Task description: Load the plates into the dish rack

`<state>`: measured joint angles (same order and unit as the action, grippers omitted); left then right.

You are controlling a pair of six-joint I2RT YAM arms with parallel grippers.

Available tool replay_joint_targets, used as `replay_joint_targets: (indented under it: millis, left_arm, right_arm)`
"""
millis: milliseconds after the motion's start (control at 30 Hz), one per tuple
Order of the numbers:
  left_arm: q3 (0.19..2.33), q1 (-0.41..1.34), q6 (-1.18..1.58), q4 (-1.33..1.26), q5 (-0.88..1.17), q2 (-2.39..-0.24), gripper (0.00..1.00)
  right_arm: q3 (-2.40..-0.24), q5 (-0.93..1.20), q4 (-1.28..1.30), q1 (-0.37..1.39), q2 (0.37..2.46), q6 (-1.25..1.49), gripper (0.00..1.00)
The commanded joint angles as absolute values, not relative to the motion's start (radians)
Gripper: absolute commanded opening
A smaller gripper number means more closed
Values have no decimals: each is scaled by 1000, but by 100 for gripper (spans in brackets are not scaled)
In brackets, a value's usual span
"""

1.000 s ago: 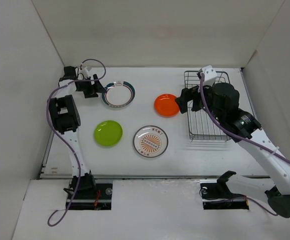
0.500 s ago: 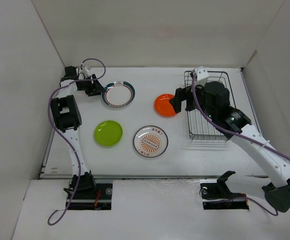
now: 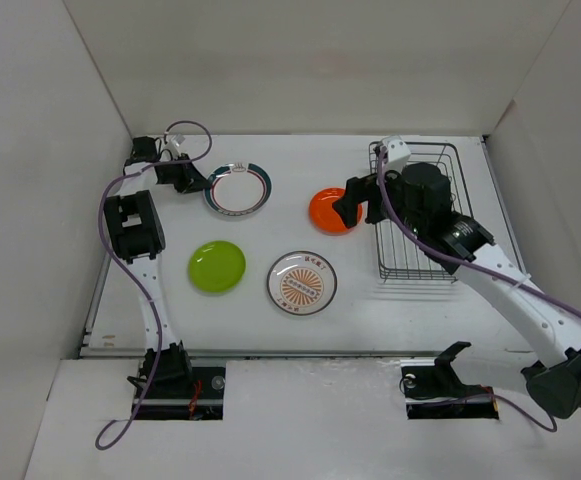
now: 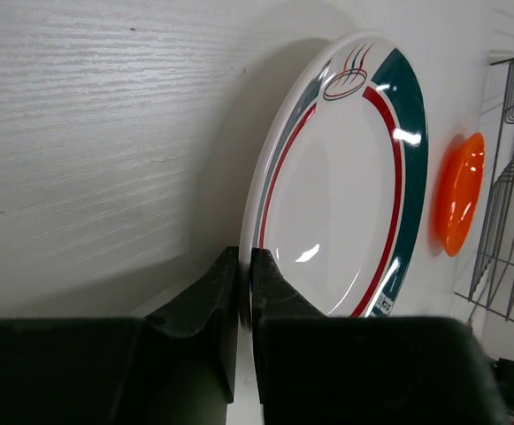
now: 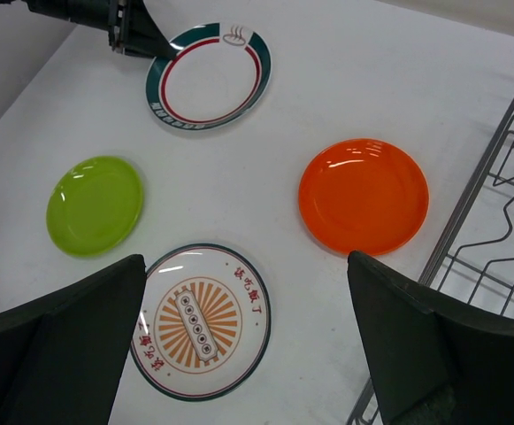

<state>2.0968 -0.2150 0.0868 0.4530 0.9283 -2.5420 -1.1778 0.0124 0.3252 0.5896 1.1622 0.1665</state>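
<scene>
The teal-rimmed white plate point(image 3: 237, 188) point(image 4: 345, 195) point(image 5: 209, 76) lies at the back left of the table. My left gripper point(image 3: 198, 183) point(image 4: 245, 270) point(image 5: 161, 51) is shut on its left rim, one finger above and one below the edge. The orange plate point(image 3: 333, 210) point(image 5: 364, 196) point(image 4: 457, 193) sits just left of the black wire dish rack point(image 3: 415, 265) point(image 5: 495, 221) point(image 4: 513, 177). My right gripper point(image 3: 355, 203) point(image 5: 246, 266) hangs open above the table, over the orange plate's near side, holding nothing. The lime green plate point(image 3: 217, 266) point(image 5: 95, 204) and the sunburst plate point(image 3: 302, 282) point(image 5: 202, 320) lie flat nearer the front.
White walls enclose the table on the left, back and right. The rack stands at the right back, partly under my right arm. A purple cable loops over the left arm near the back left corner.
My left gripper has shut onto the teal-rimmed plate's rim. The right arm has swung left, bringing its open gripper from the rack side to over the orange plate.
</scene>
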Motion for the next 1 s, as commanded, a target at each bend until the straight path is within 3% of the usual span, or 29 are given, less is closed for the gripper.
replay_joint_targets:
  millis: [0,333,500,600,967]
  left_arm:
    - [2121,-206,97,476,877,-2571,0]
    - [2076,-206,215,379,1133,-2367,0]
    - [1988,-206,206,368,1219,-2220,0]
    - [1976,-195,132,463,1244,-2181,0]
    - [1888,-132,-20,558,1278,-2060,0]
  right_arm:
    - [-1175,38,247,581,1163,181,100]
    - [-1098,106,75,545,1261,284,100]
    - [-1089,282,-83,485,1304,293,100]
    - [-1135,438,-158,457,1383,304,100]
    - [-1313,595,-373,460,1704,423,100]
